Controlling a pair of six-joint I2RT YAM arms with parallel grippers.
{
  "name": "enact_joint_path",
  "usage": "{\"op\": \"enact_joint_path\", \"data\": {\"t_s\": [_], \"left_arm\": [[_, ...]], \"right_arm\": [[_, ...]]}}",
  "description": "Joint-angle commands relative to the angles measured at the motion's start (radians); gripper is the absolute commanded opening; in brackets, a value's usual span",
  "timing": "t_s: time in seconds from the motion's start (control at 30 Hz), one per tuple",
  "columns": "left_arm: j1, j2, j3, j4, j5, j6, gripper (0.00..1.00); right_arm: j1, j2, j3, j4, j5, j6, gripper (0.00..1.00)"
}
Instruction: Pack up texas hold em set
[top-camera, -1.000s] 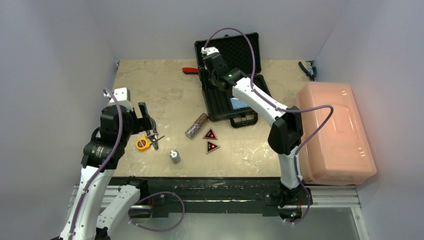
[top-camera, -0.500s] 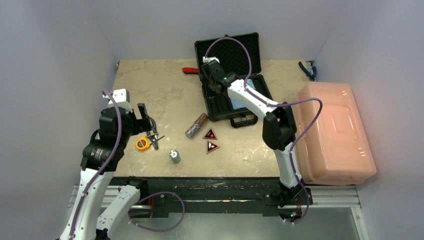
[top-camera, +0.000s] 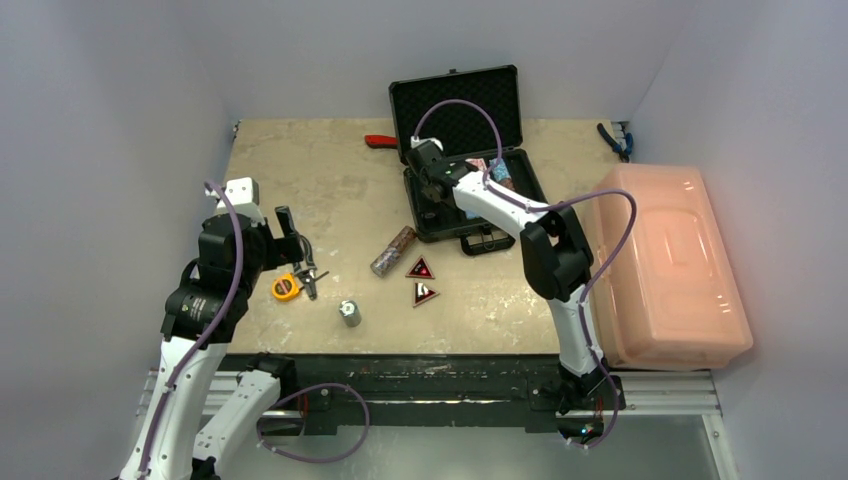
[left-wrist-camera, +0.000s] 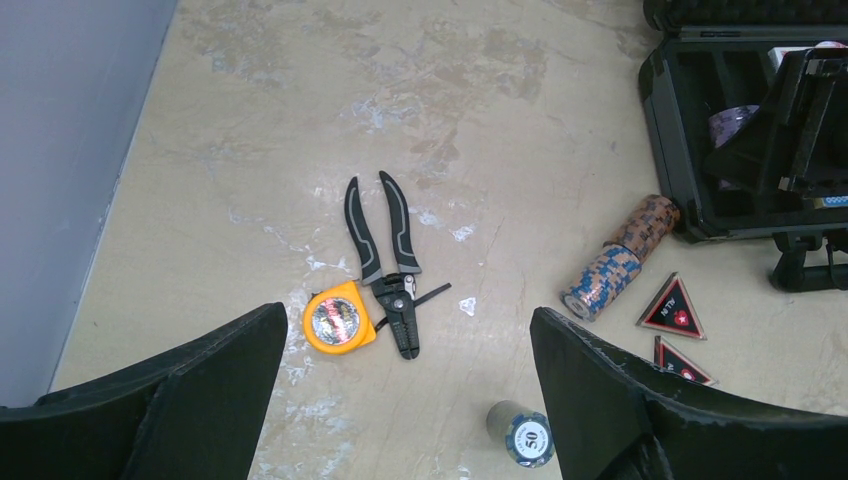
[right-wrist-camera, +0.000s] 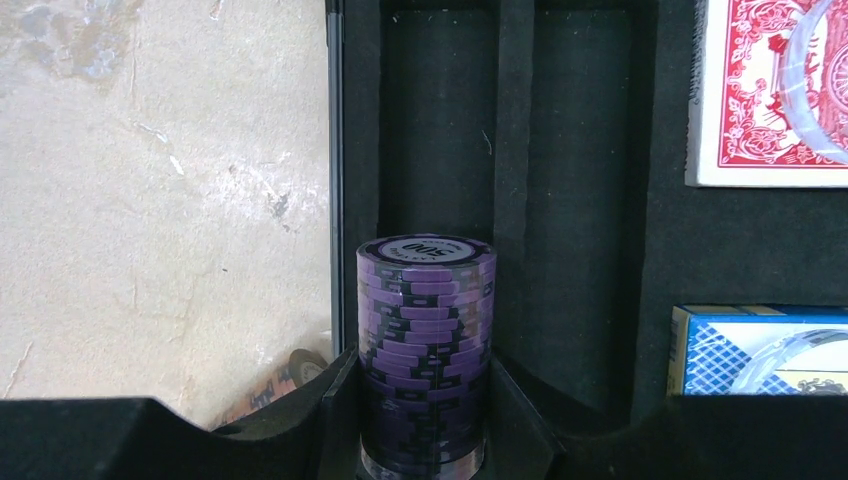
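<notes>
Clamps purple chip stack (right-wrist-camera: 425, 340) on its side in R gripper (right-wrist-camera: 422, 420), over leftmost foam slot of open black briefcase (top-camera: 505, 85), at back centre of table (top-camera: 300, 180). Can't tell if touching foam. Shows red deck (right-wrist-camera: 765, 90) & blue deck (right-wrist-camera: 760, 350) in compartments R of slots. Lying loose in front of case: brown-blue chip stack (top-camera: 392, 250) on its side, triangular markers (top-camera: 421, 268) just beside, short chip stack (top-camera: 349, 312) standing apart. Hangs L gripper (left-wrist-camera: 410, 400) wide open, empty, above yellow tape measure (left-wrist-camera: 338, 320) touching pliers (left-wrist-camera: 385, 260). Pink bin (top-camera: 670, 265) far R.
</notes>
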Motion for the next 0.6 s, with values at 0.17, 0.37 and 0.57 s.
{"op": "enact_joint_path", "data": {"t_s": [0.17,0.37,0.57], "left_arm": [[0.006,-0.006,-0.001,0.029,0.021,0.017,0.92],[0.007,-0.007,0.000,0.029,0.022,0.017,0.92],[0.012,-0.007,-0.001,0.029,0.022,0.018,0.92]], "right_arm": [[-0.002,-0.078,-0.067,0.101,0.004,0.029,0.00],[-0.002,-0.091,-0.101,0.100,-0.017,0.041,0.05],[-0.001,-0.119,-0.130,0.095,-0.032,0.055,0.46]]}}
